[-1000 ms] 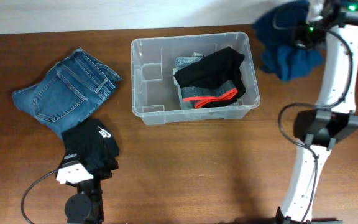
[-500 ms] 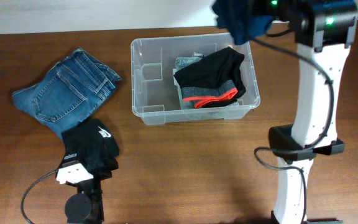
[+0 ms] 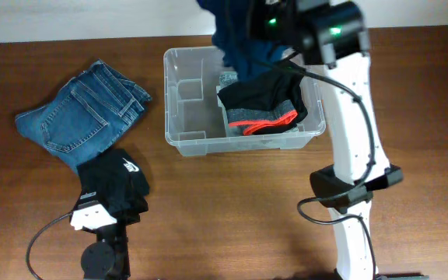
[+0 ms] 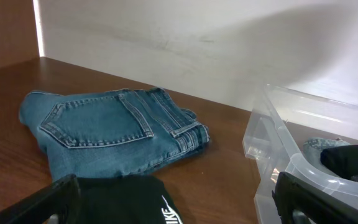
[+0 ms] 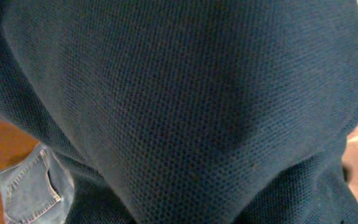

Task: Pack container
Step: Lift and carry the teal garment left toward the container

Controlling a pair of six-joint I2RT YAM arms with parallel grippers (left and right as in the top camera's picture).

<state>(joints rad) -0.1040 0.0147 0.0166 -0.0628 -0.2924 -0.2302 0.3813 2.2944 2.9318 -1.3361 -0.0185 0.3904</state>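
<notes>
table point(image 3: 232, 210): brown wood | on it: folded jeans point(image 3: 80, 117), black garment point(image 3: 117, 183), container point(image 3: 195, 118)

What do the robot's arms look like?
The right arm is a long white tube with black joints, two small green lights near its top and a thin black cable alongside. The left arm is mostly black with a white patch and a curly black wire. Its fingers are black.

The container's point(image 3: 208, 146) left half is open from above, while black clothes point(image 3: 267, 97) fill its right half. A blue cloth point(image 3: 236, 35) hangs over the far rim, and the right arm point(image 3: 352, 132) bars the right side. Jeans point(image 3: 80, 113) and a black garment point(image 3: 115, 183) block the left desk point(image 3: 232, 210). The near middle is bare.
</notes>
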